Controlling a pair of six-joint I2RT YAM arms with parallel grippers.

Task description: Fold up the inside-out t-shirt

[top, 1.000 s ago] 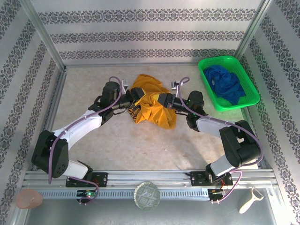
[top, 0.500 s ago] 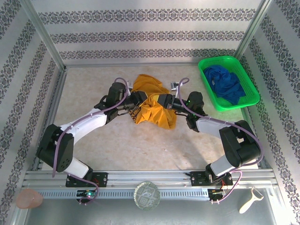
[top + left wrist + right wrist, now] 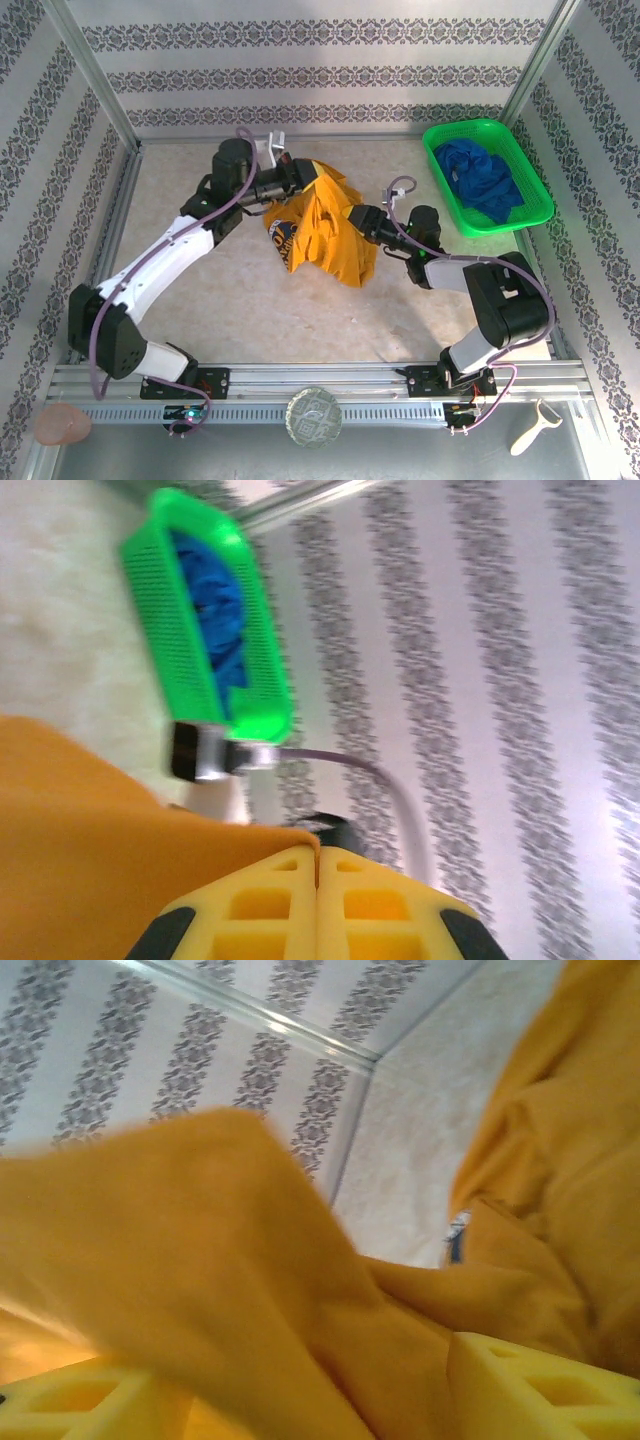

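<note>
- Top external view: the inside-out t-shirt [image 3: 322, 235] lies bunched in a mustard heap at the middle of the tabletop [image 3: 250, 300], a dark print [image 3: 285, 240] showing on its left side.
- Left jaws are closed on the shirt's far upper edge; in the left wrist view the 2 yellow fingers [image 3: 270, 910] press together with orange cloth pinched at their seam.
- Right jaws stand open at the shirt's right edge; in the right wrist view the 2 yellow fingers [image 3: 540, 1380] sit wide apart, with cloth draped across the gap and a small white label [image 3: 458, 1230] beyond.
- 1 green basket [image 3: 447, 190] sits in the far right corner, well apart from the shirt, and holds 1 dark blue garment [image 3: 482, 178].
- The right arm [image 3: 480, 280] stretches between the shirt and that basket; the left arm [image 3: 170, 255] curves in from the near left.
- Patterned walls [image 3: 300, 75] close in 3 sides of the tabletop.
- On the near ledge, in front of the 2 arm bases, lie 3 loose things: a pinkish lump [image 3: 62, 425], a round glassy disc [image 3: 313, 415] and a pale peeler-shaped tool [image 3: 530, 428].
</note>
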